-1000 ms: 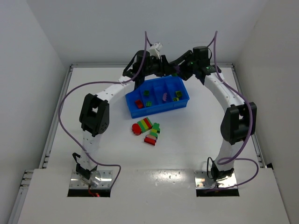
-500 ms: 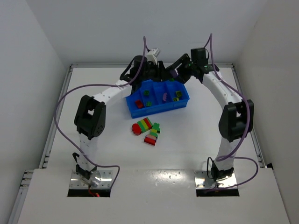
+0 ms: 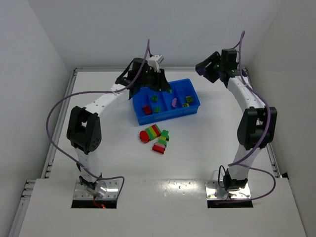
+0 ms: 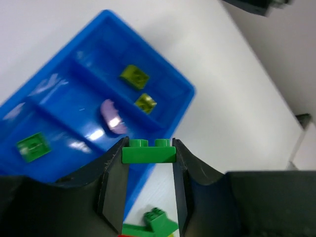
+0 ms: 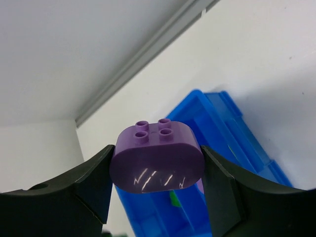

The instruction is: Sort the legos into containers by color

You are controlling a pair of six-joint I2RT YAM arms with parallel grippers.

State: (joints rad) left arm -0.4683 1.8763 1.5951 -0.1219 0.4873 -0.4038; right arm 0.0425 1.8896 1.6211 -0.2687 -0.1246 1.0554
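white table (image 3: 212,148) holds the blue tray (image 3: 170,115) and loose legos (image 3: 156,136).

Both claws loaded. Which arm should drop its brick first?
Left. The left claw holds the small green plastic brick above the blue plastic tray; the right claw, gripping the rounded purple plastic brick, hangs beyond its far right corner.

Top external: high, behind arm bases (image 3: 91,190), looking down on whole white table (image 3: 207,148). Left wrist: near, looking steeply down into rectangular bright blue plastic tray (image 4: 150,57). Right wrist: farther back, oblique, toward white wall (image 5: 74,49). All share tray.
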